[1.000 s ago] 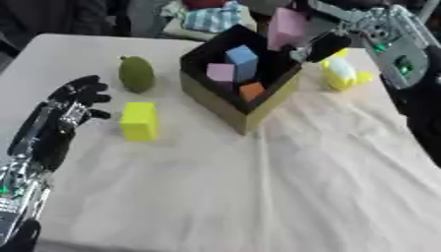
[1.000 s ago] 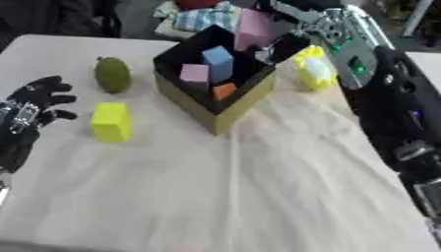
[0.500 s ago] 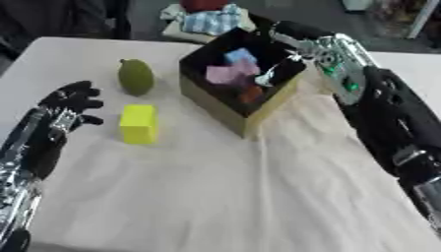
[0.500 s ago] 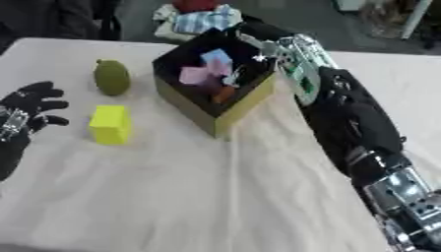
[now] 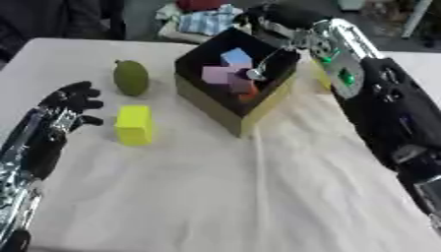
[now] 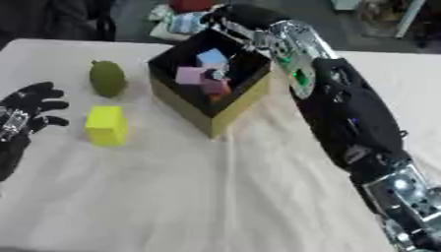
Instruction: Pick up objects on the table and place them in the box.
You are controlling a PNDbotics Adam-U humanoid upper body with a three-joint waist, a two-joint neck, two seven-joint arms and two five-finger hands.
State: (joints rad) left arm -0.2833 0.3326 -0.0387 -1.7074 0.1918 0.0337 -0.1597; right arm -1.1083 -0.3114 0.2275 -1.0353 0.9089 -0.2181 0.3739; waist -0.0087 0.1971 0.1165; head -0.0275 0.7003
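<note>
Three items lie outside our box (image 5: 215,106): a green avocado-like fruit (image 5: 131,77) at its 9 o'clock, a yellow block (image 5: 134,124) at 7 and a yellow-and-white toy at 3. Pink, blue and orange blocks (image 5: 228,74) sit inside. Our right hand (image 5: 280,27) reaches over the far rim, finger state unclear. Our left hand (image 5: 71,102) hovers with fingers spread, just beside the yellow block.

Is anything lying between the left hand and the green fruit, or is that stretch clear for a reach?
Nothing lies there: in the left eye view only bare tablecloth separates the left hand from the green fruit. The yellow block sits nearer, off that line.
</note>
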